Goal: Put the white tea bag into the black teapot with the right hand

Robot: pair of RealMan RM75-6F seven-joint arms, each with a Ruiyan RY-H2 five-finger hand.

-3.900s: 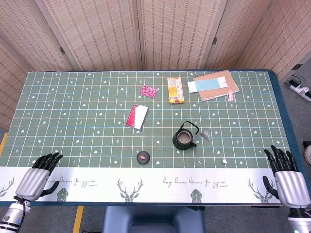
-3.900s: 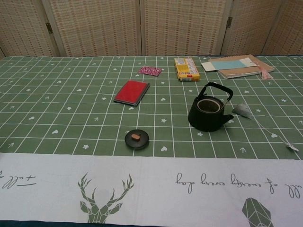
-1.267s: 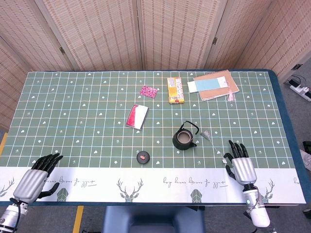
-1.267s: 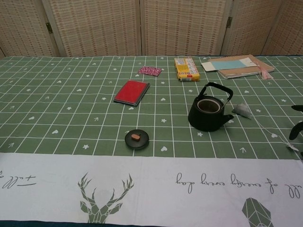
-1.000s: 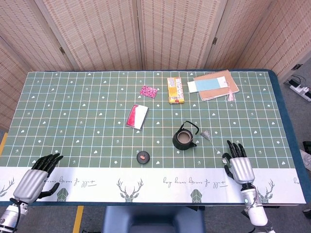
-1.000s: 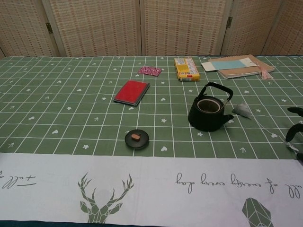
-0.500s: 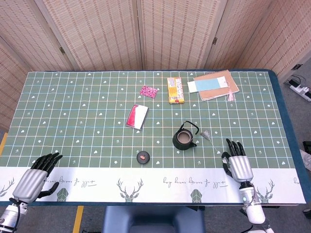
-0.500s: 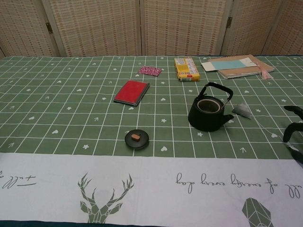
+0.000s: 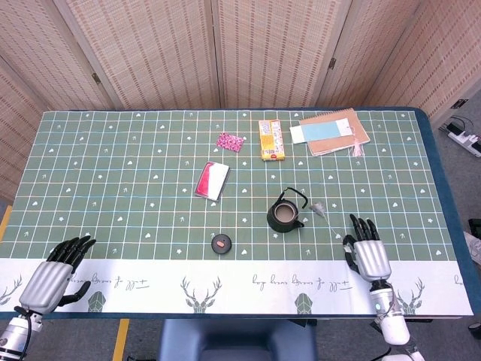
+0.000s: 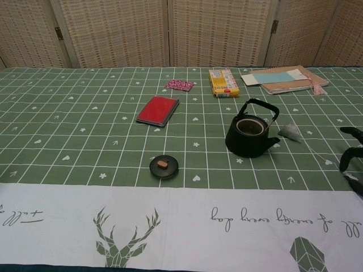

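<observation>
The black teapot point(image 9: 285, 214) point(image 10: 249, 136) stands open, without its lid, right of the table's middle. The white tea bag point(image 9: 319, 206) point(image 10: 291, 132) lies just to its right, and its string runs toward the front right to a paper tag that my right hand hides. My right hand point(image 9: 368, 254) point(image 10: 351, 158) is partly open, palm down, fingers bent at the tag end of the string; I cannot tell if it touches it. My left hand point(image 9: 52, 274) hovers open at the front left corner, far from everything.
The teapot's lid point(image 9: 221, 242) point(image 10: 164, 166) lies in front and left of the pot. Further back are a red booklet point(image 9: 212, 180), a pink pouch point(image 9: 231, 141), a yellow box point(image 9: 271, 139) and notebooks point(image 9: 332, 131). A white deer-print band point(image 10: 181, 226) borders the front edge.
My right hand came in from the front right corner toward the tag end of the string, then crept slightly left and forward. The tea bag, teapot and left hand have not moved.
</observation>
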